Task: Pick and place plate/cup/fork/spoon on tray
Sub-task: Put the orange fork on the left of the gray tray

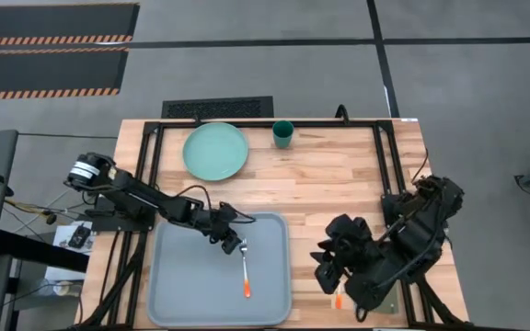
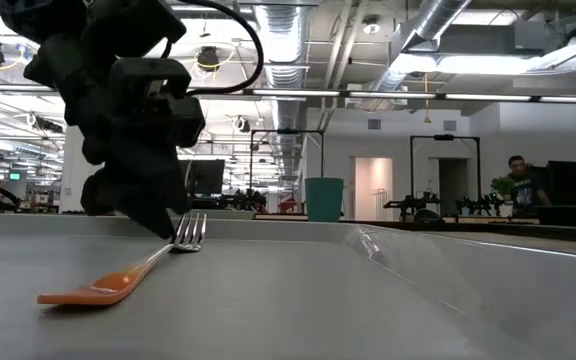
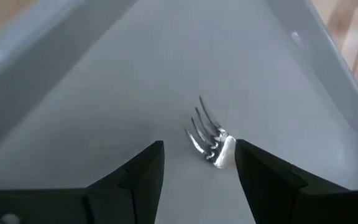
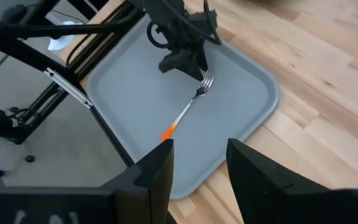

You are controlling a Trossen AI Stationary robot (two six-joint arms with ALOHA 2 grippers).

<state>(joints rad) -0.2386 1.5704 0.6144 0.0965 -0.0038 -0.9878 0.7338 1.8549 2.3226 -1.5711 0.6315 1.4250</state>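
Observation:
The fork (image 1: 245, 267) lies flat on the grey-blue tray (image 1: 178, 285), prongs toward the far edge and orange handle tip (image 1: 247, 291) toward the near edge. My left gripper (image 3: 199, 149) is open, low over the fork's pronged end (image 3: 207, 134). My right gripper (image 4: 199, 162) is open and empty above the table, right of the tray. The mint-green plate (image 1: 215, 150) and the teal cup (image 1: 283, 134) stand on the table at the far edge. An orange handle tip (image 1: 338, 299) shows under my right arm; the rest of that piece is hidden. My left gripper comes slanting down from the table's left, its open fingers on either side of the fork's pronged end. One finger (image 3: 260, 174) stands right beside the fork's neck (image 3: 224, 155). I cannot tell whether it touches. The fork rests flat on the tray.
The tray's raised rim (image 2: 408, 255) runs around the fork. Black frame rails (image 1: 150, 156) border the wooden table. People and equipment show in the room behind the table in the low view. Bare wood lies between the tray and the plate.

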